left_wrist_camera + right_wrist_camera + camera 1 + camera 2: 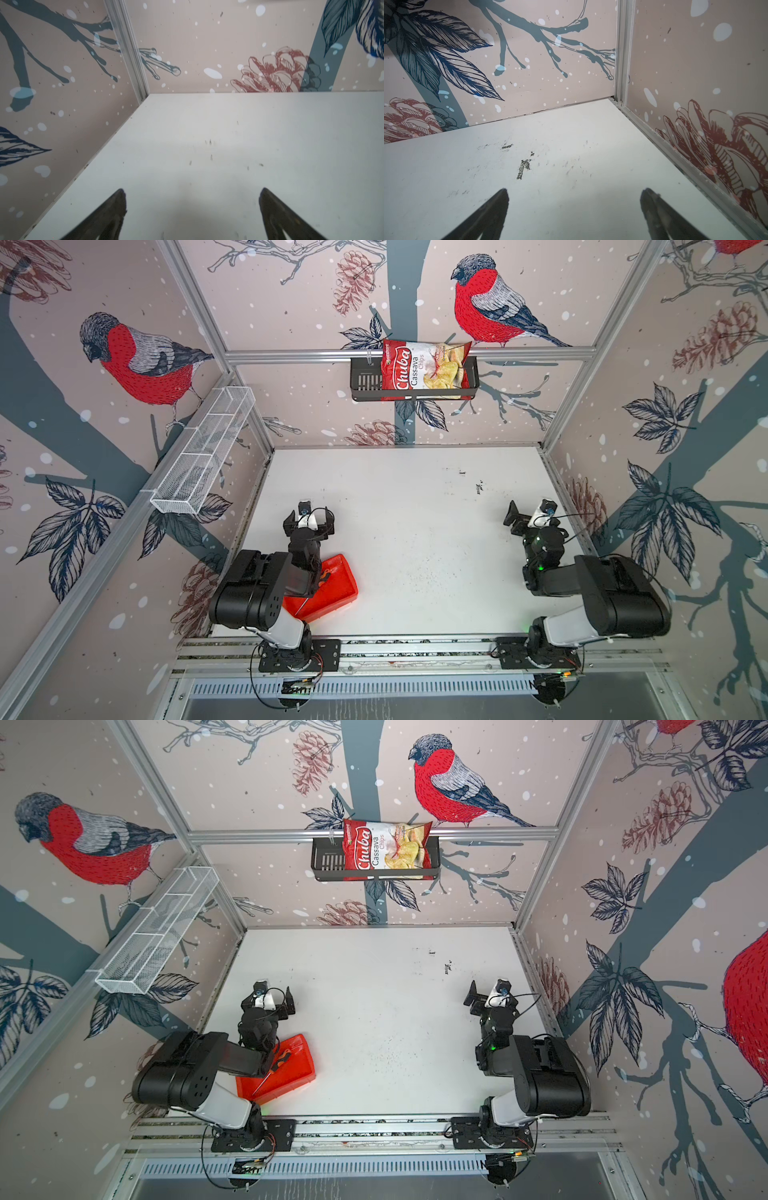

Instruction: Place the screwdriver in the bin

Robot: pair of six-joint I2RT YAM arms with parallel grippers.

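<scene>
The red bin [341, 593] [297, 1074] sits on the white table at the near left, partly under my left arm. Inside it lies the screwdriver [325, 576] [284, 1057], its black-and-orange handle and thin shaft partly hidden by the arm. My left gripper [309, 521] [268, 997] [192, 191] is beyond the bin's far end, over bare table, open with nothing between its fingers. On the right side my right gripper [534, 516] [493, 996] [574, 191] is also open and empty. Neither wrist view shows the bin or the screwdriver.
A black slotted basket [363, 381] [326, 861] holding a Chuba chips bag [424, 369] hangs on the back wall. A white wire-mesh shelf [203, 452] [153, 932] runs along the left wall. Patterned walls close the table [415, 539] on three sides.
</scene>
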